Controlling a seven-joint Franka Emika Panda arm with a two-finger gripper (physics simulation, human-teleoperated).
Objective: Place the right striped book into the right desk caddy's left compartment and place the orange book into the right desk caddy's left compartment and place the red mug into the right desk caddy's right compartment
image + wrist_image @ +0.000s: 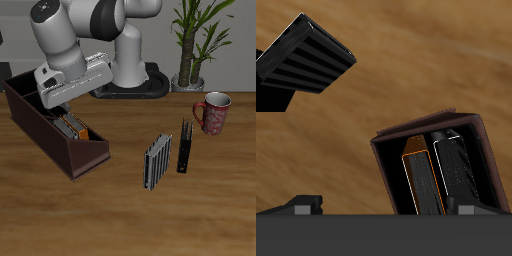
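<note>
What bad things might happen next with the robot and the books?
1. The claw hangs low over the brown box, so it might bump the wall or the orange book inside.
2. The red mug is still out on the table, right beside the black book; reaching for it might topple that book.

dark maroon-brown open-topped desk caddy (52,128), with the orange-brown cover of a slim book (416,175) and fine black-and-white stripes of a thin hardback (454,168) inside. same fine black-and-white vertical stripes on the second thin hardback (157,162) out on the warm brown wood-grain desk (200,215). plain black on the slim book (185,146) beside it. red-and-pink mottling on the small mug (213,113), white within. white and grey on the robot arm (75,35); white hand (384,210).
</note>
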